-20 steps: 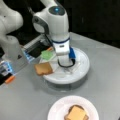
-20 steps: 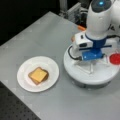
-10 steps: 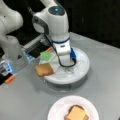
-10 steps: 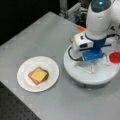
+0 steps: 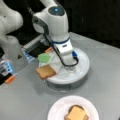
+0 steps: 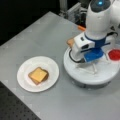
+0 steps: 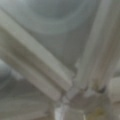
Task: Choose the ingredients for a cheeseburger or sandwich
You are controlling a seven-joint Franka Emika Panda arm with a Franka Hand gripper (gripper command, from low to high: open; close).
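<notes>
On the grey table (image 6: 37, 37), in both front views, the white round tray (image 5: 83, 66) with raised dividers stood under the arm, and the pincer (image 5: 70, 68) was lowered into the middle of it, close above the dividers' meeting point; whether it was wide, narrow or holding anything could not be told, since the wrist body hid the fingers. The wrist view showed only the pale divider ridges (image 7: 40, 65) crossing at close range. A brown toast square (image 5: 45, 72) lay flat at the tray's edge toward a front view's left, one corner pointing out over the rim, with the green lettuce-like piece (image 5: 45, 57) just beside it toward the top. In a front view the red disc (image 6: 115, 54) sat in a tray compartment at the right. Well apart from the tray, the white paper plate (image 6: 25, 82) carried the started sandwich (image 6: 38, 75): a yellow cheese square lying on a brown toast square, flat, its corners turned diamond-wise to the picture's edges. It showed too on the plate at a front view's bottom (image 5: 76, 113).
</notes>
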